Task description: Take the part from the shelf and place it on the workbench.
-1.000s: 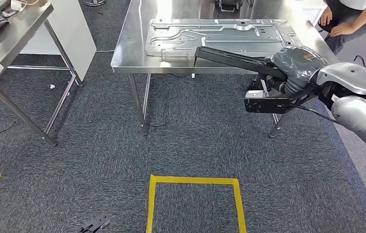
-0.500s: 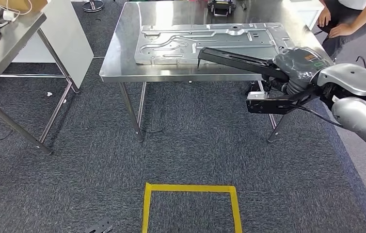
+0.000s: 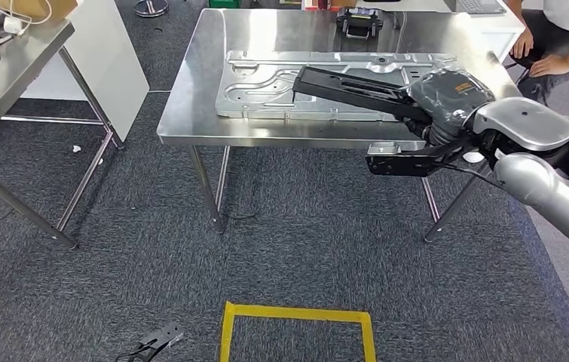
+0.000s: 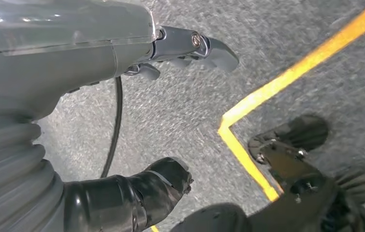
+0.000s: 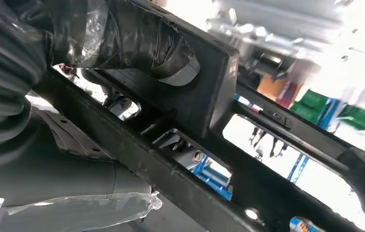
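1. The carry-and-place step is in hand: the long black frame part [image 3: 349,87] is gripped by the right hand [image 3: 447,102] and held out over the near right portion of the steel workbench [image 3: 191,121].
2. In the right wrist view the thumb [image 5: 137,41] is seen clamped over a crossbar of the black frame part [image 5: 209,140], so the grasp is judged firm.
3. The part's free end is seen above the stamped sheet-metal panel [image 3: 266,79] lying on the workbench; whether it touches the panel cannot be told.
4. The left hand [image 4: 166,116] is seen hanging over grey carpet beside a yellow floor line [image 4: 267,94], fingers spread, nothing held.
5. A small black item [image 3: 358,21] is noted at the far edge of the workbench, and a person [image 3: 560,38] is at the far right corner.
6. Next move, as judged: the part is to be lowered flat onto bare bench surface or onto the panel, then released by the right hand. Care is called for so the free end is not caught on the panel's ribs.
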{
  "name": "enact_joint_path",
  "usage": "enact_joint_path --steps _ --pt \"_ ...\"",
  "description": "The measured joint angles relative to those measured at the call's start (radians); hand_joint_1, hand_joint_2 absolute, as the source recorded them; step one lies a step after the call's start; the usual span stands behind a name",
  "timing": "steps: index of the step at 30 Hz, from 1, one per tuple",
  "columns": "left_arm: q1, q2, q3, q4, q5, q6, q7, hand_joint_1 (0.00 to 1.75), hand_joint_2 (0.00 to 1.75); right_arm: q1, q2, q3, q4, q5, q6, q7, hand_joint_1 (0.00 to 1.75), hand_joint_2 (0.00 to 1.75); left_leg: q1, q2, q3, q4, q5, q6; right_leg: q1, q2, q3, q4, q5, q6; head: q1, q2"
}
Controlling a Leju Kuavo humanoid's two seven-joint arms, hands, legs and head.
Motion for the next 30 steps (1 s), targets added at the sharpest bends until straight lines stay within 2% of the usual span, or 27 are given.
enact_joint_path --steps 1,2,5,6,8,10,11,12,13,16,17,18,20,21,23,25,26,27,28,29,30 --pt "-0.003 -0.001 0.000 -0.004 0.002 0.001 0.002 0.00 1.75 0.001 0.014 0.004 0.010 0.010 -0.002 0.004 1.75 1.75 0.000 0.000 0.005 0.001 -0.010 -0.006 0.002 0.000 0.005 -0.042 0.051 -0.004 -0.001 0.000" --pt "-0.006 -0.001 0.000 -0.006 0.002 0.002 0.006 0.00 1.75 0.002 0.027 0.009 0.019 0.019 -0.004 0.007 1.75 1.75 0.000 0.000 0.008 0.000 -0.017 -0.013 0.005 0.002 0.006 -0.064 0.080 -0.012 -0.001 0.000" --pt "-0.014 -0.003 0.000 -0.014 0.005 0.002 0.014 0.00 1.75 0.003 0.071 0.022 0.036 0.038 -0.006 0.014 1.75 1.75 0.000 0.002 0.007 0.021 -0.013 -0.032 0.006 0.005 0.024 -0.077 0.073 -0.039 0.001 0.000" --pt "-0.016 -0.004 0.000 -0.015 0.005 0.002 0.016 0.00 1.75 0.002 0.084 0.024 0.041 0.043 -0.006 0.015 1.75 1.75 0.001 0.004 -0.010 0.057 -0.010 -0.037 0.005 0.005 0.037 -0.081 0.066 -0.047 0.000 0.000" --pt "-0.021 -0.006 0.000 -0.016 0.006 0.001 0.018 0.00 1.75 0.004 0.107 0.029 0.053 0.050 -0.005 0.016 1.75 1.75 0.003 0.009 -0.081 0.172 -0.026 -0.044 0.004 0.005 0.066 -0.088 0.049 -0.058 -0.001 0.000" --pt "-0.022 -0.008 0.000 -0.016 0.007 0.000 0.020 0.00 1.75 0.009 0.123 0.039 0.063 0.053 -0.003 0.014 1.75 1.75 0.003 0.011 -0.162 0.272 -0.079 -0.047 0.006 0.005 0.093 -0.090 0.027 -0.060 -0.002 0.000" --pt "-0.022 -0.008 0.000 -0.016 0.008 0.000 0.021 0.00 1.75 0.011 0.129 0.046 0.066 0.053 -0.002 0.012 1.75 1.75 0.003 0.011 -0.189 0.288 -0.103 -0.046 0.008 0.006 0.109 -0.090 0.014 -0.061 -0.003 0.000" --pt "-0.022 -0.009 0.000 -0.016 0.010 0.000 0.021 0.00 1.75 0.012 0.134 0.052 0.068 0.054 0.000 0.010 1.75 1.75 0.002 0.011 -0.201 0.273 -0.108 -0.044 0.009 0.006 0.127 -0.090 0.001 -0.060 -0.002 0.000" --pt "-0.022 -0.009 0.000 -0.016 0.012 0.000 0.022 0.00 1.75 0.012 0.139 0.058 0.070 0.055 0.003 0.008 1.75 1.75 0.002 0.011 -0.200 0.230 -0.087 -0.040 0.011 0.005 0.146 -0.090 -0.014 -0.059 -0.003 0.000" --pt "-0.019 -0.010 0.000 -0.016 0.015 0.000 0.022 0.00 1.75 0.011 0.150 0.068 0.078 0.058 0.007 0.006 1.75 1.75 -0.006 0.011 -0.170 0.048 0.079 -0.022 0.015 0.007 0.194 -0.088 -0.059 -0.051 -0.002 0.000" --pt "-0.018 -0.010 0.000 -0.017 0.015 0.000 0.023 0.00 1.75 0.011 0.153 0.071 0.080 0.058 0.008 0.006 1.75 1.75 -0.009 0.011 -0.162 0.017 0.113 -0.017 0.017 0.008 0.204 -0.090 -0.073 -0.046 -0.001 0.000" --pt "-0.017 -0.010 0.000 -0.017 0.015 0.000 0.024 0.00 1.75 0.010 0.155 0.073 0.082 0.058 0.008 0.005 1.75 1.75 -0.010 0.011 -0.158 0.003 0.121 -0.013 0.019 0.011 0.216 -0.086 -0.081 -0.040 -0.001 0.000" --pt "-0.020 -0.011 0.000 -0.018 0.015 0.000 0.024 0.00 1.75 0.004 0.158 0.074 0.083 0.058 0.008 0.005 1.75 1.75 -0.008 0.011 -0.134 -0.003 0.115 -0.002 0.019 0.012 0.226 -0.069 -0.082 -0.031 0.000 0.000" --pt "-0.021 -0.011 0.000 -0.018 0.015 0.000 0.024 0.00 1.75 -0.001 0.158 0.073 0.084 0.058 0.008 0.005 1.75 1.75 -0.006 0.011 -0.122 -0.007 0.112 0.004 0.019 0.011 0.217 -0.038 -0.074 -0.029 0.001 0.000" --pt "-0.024 -0.012 0.000 -0.019 0.015 0.000 0.024 0.00 1.75 -0.007 0.159 0.072 0.084 0.059 0.008 0.005 1.75 1.75 -0.006 0.011 -0.099 -0.008 0.102 0.014 0.016 0.008 0.154 0.067 -0.082 -0.022 0.001 0.000" --pt "-0.026 -0.012 0.000 -0.019 0.015 0.000 0.024 0.00 1.75 -0.005 0.159 0.074 0.085 0.059 0.009 0.004 1.75 1.75 -0.006 0.011 -0.081 -0.008 0.082 0.017 0.015 0.007 0.066 0.176 -0.138 -0.015 0.001 0.000" --pt "-0.025 -0.012 0.000 -0.019 0.015 -0.001 0.025 0.00 1.75 -0.003 0.159 0.076 0.086 0.059 0.009 0.004 1.75 1.75 -0.006 0.010 -0.070 -0.007 0.071 0.018 0.014 0.006 0.033 0.199 -0.168 -0.012 0.001 0.000" --pt "-0.025 -0.012 0.000 -0.019 0.016 -0.001 0.025 0.00 1.75 -0.002 0.159 0.077 0.086 0.061 0.010 0.003 1.75 1.75 -0.006 0.008 -0.059 -0.006 0.060 0.017 0.014 0.006 0.013 0.193 -0.182 -0.010 0.001 0.000" --pt "-0.024 -0.013 0.000 -0.019 0.016 -0.002 0.025 0.00 1.75 -0.003 0.159 0.078 0.087 0.063 0.011 0.003 1.75 1.75 -0.006 0.006 -0.046 -0.005 0.049 0.015 0.013 0.006 0.009 0.156 -0.165 -0.010 0.002 0.000" --pt "-0.024 -0.013 0.000 -0.019 0.016 -0.003 0.026 0.00 1.75 -0.004 0.159 0.079 0.088 0.066 0.012 0.001 1.75 1.75 -0.006 0.004 -0.032 -0.004 0.038 0.013 0.013 0.006 0.017 0.095 -0.120 -0.011 0.002 0.000" --pt "-0.024 -0.014 0.000 -0.019 0.016 -0.004 0.027 0.00 1.75 -0.006 0.159 0.080 0.089 0.070 0.013 0.000 1.75 1.75 -0.007 0.002 -0.019 -0.001 0.026 0.009 0.013 0.005 0.030 0.030 -0.057 -0.014 0.002 0.000"
